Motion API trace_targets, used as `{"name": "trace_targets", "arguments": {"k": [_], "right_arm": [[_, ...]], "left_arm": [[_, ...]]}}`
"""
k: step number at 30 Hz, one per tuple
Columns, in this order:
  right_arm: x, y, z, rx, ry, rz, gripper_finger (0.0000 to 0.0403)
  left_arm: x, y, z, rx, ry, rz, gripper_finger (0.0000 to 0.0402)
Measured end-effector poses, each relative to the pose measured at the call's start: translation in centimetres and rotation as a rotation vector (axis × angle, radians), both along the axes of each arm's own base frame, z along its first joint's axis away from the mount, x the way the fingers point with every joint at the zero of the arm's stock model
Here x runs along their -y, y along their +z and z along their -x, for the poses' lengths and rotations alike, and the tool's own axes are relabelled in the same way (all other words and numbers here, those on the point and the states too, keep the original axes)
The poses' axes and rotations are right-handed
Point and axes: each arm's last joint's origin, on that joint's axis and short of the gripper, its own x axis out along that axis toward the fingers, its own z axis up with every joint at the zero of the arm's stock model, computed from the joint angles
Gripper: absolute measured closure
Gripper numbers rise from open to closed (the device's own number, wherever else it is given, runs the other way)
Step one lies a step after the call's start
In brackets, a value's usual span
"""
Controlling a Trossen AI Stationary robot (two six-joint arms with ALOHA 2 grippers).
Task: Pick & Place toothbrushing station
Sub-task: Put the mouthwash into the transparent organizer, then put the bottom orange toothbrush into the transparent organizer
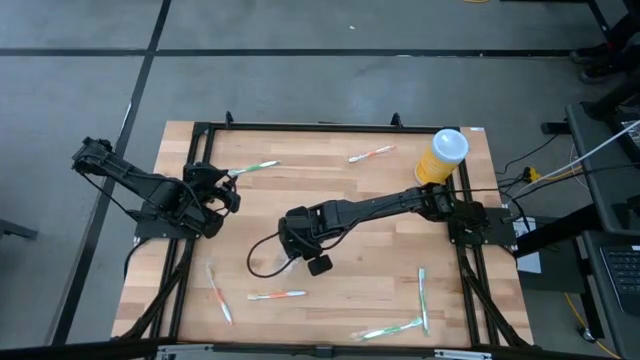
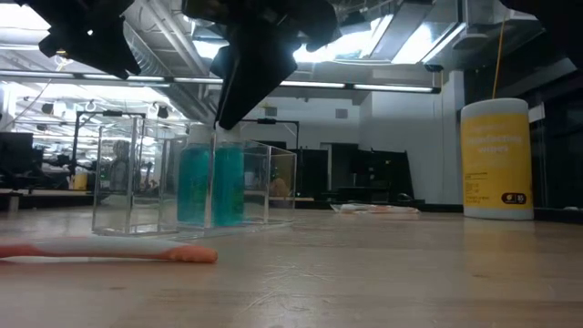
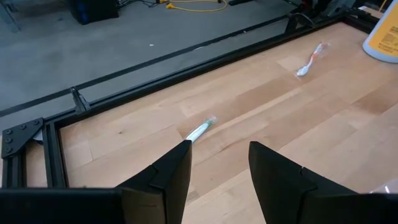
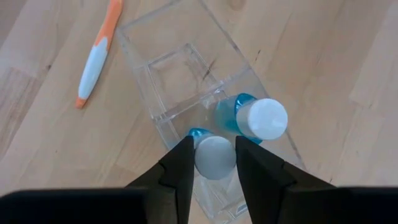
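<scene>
A clear plastic organizer [image 4: 168, 74] with several compartments stands on the wooden table, and it also shows in the low view [image 2: 137, 173]. Two blue bottles stand upright in one end of it: one with a white cap [image 4: 261, 118] and one with a grey cap [image 4: 214, 157]. My right gripper [image 4: 213, 163] is over the table's middle [image 1: 295, 237], shut on the grey-capped bottle. My left gripper [image 3: 217, 162] is open and empty at the table's far left [image 1: 232, 187], above a white-and-green toothbrush [image 3: 200, 130]. My right gripper pinches the grey cap [image 4: 214, 144] of the blue bottle between its two fingers, coming from above and pointing down. The bottle stands upright inside the organizer's compartment, level with the other bottle [image 2: 193, 187].
An orange-and-white toothbrush [image 4: 96, 56] lies beside the organizer. More toothbrushes lie about: at the far middle [image 1: 372, 153], near left [image 1: 218, 292], near middle [image 1: 278, 295] and near right [image 1: 422, 298]. A yellow canister [image 1: 445, 155] stands at the far right corner.
</scene>
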Motion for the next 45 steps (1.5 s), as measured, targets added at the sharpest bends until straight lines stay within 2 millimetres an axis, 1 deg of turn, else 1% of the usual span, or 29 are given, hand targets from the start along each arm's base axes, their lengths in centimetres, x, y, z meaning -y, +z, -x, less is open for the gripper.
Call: {"name": "trace_targets", "arguments": {"k": [11, 25, 32, 38, 42, 45], "right_arm": [[0.0, 0.0, -0.1, 0.009, -0.027, -0.005, 0.0276], [0.0, 0.3, -0.2, 0.019, -0.051, -0.018, 0.0275], [0.0, 1.5, -0.3, 0.058, -0.069, -0.021, 0.0275], [0.0, 3.0, -0.3, 0.087, -0.086, -0.031, 0.0275], [0.5, 4.7, 0.2, 0.114, -0.121, -0.044, 0.0275], [1.5, 6.5, 1.1, 0.107, -0.168, -0.054, 0.0275]], "left_arm": [[0.0, 0.0, 0.0, -0.001, 0.000, 0.002, 0.0245], [0.0, 0.0, 0.0, -0.008, -0.005, -0.002, 0.0245], [0.0, 0.0, 0.0, -0.009, -0.005, -0.003, 0.0245], [0.0, 0.0, 0.0, -0.009, -0.005, -0.003, 0.0245], [0.0, 0.0, 0.0, -0.016, -0.009, -0.006, 0.0245], [0.2, 0.0, 0.0, -0.030, -0.029, 0.002, 0.0245]]}}
